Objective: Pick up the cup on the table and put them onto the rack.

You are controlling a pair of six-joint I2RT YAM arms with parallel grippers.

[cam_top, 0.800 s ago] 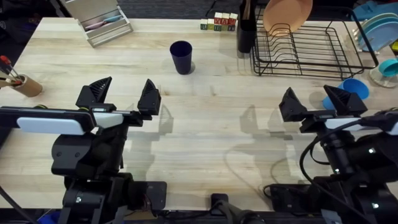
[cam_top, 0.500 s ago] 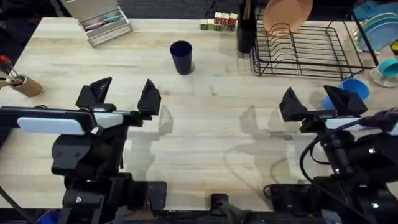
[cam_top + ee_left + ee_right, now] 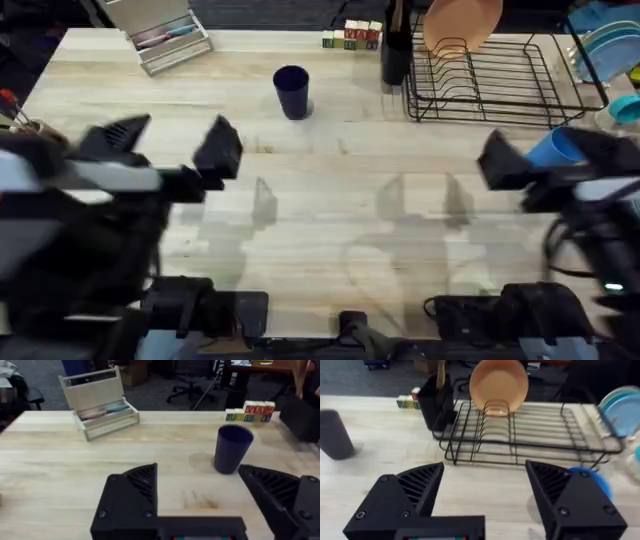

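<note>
Both my grippers hang open w/ nothing in them, left (image 3: 170, 150) over the table's (image 3: 330, 220) left half, right (image 3: 555, 160) near its right edge, dark blue cup (image 3: 291, 92) upright toward far edge, rack (image 3: 500, 80) at far-right corner w/ peach plate (image 3: 462, 25) slotted in.

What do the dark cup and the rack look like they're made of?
The dark cup: likely matte navy plastic; smooth, opaque, no glare. The rack: thin black wire, probably coated metal, with open bars and a grid base. Neither material is certain by look alone.
</note>
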